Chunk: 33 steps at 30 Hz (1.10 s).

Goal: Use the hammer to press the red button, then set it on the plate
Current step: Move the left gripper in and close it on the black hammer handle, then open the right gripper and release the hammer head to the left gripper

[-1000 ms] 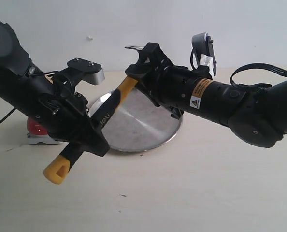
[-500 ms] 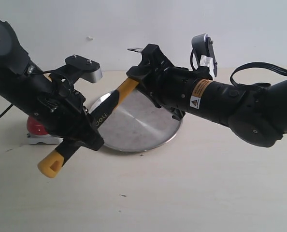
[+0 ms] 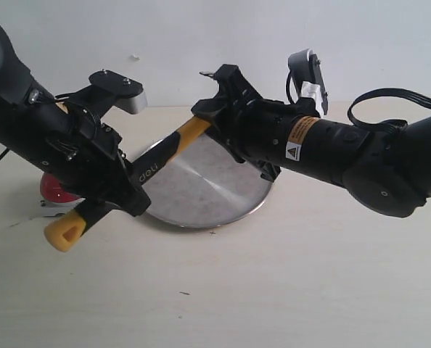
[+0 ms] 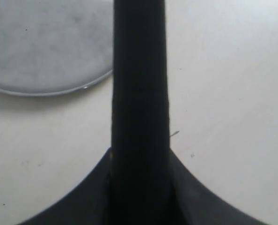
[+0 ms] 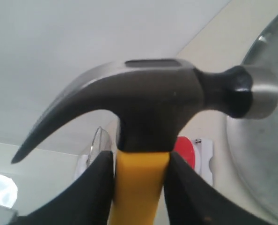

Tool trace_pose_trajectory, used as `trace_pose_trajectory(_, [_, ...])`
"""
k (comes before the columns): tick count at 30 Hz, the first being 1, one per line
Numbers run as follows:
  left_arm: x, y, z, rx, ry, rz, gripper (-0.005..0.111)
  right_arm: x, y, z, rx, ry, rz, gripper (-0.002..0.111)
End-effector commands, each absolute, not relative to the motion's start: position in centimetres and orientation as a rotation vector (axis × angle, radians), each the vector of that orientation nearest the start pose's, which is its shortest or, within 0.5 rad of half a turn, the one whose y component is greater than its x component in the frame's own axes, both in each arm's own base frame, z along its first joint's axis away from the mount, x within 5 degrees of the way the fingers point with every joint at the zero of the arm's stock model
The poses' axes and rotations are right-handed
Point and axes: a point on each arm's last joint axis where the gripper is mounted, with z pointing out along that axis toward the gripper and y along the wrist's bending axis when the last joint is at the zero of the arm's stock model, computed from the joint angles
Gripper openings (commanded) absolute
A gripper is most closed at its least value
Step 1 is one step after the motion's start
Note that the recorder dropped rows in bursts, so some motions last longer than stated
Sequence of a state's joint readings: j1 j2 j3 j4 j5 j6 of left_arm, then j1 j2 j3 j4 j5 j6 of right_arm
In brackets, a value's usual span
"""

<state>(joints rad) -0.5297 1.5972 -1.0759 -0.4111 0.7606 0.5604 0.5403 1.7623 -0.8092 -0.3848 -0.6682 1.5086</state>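
Steel head up, yellow butt down: hammer (image 3: 157, 161) hangs on a slant in the air, gripped at one place.

Left end effector (image 3: 125, 197) is clamped on the black grip, just above the yellow butt. Right end effector (image 3: 214, 110) is opening around the yellow neck directly under the head, with its fingers (image 5: 96, 192) on both sides.

Plate (image 3: 226, 217) lies flat on the surface (image 3: 288, 290), under the shaft and apart from it. Button (image 3: 56, 191) sits left of the plate, mostly hidden behind the left arm.

Risks, as judged:
- Two grippers around one rigid shaft: any mismatch in arm motion would load the handle, and it could slip or twist in one grip.
- If one side lets go before the other holds firm, the heavy head could swing down and hit the plate.
- The head is well apart from the button with the left arm between them, so a straight sweep across risks an arm collision.
- The dome is glossy: an off-centre press could skid off it or shove the base.
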Motion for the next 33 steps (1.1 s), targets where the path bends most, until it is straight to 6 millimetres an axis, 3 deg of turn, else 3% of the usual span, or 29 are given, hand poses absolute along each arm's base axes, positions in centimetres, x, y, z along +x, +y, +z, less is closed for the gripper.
trace_pose_trajectory(1, [26.0,-18.2,25.0,1.122,2.441,-0.453,0.000,29.7,20.0,19.4,0.447,2.024,1.323,0.043])
trace_pose_trajectory(17, [26.3,-18.3,25.1,1.099,2.422,-0.444,0.000,29.6,19.8,18.8,0.440,2.082,1.264,0.047])
trace_pose_trajectory(24, [26.3,-18.3,25.1,1.101,2.423,-0.445,0.000,29.5,19.9,18.8,0.398,2.092,1.254,0.070])
trace_pose_trajectory(33, [26.3,-18.3,25.1,1.089,2.428,-0.447,0.000,29.2,19.7,20.0,0.375,2.079,1.252,0.070])
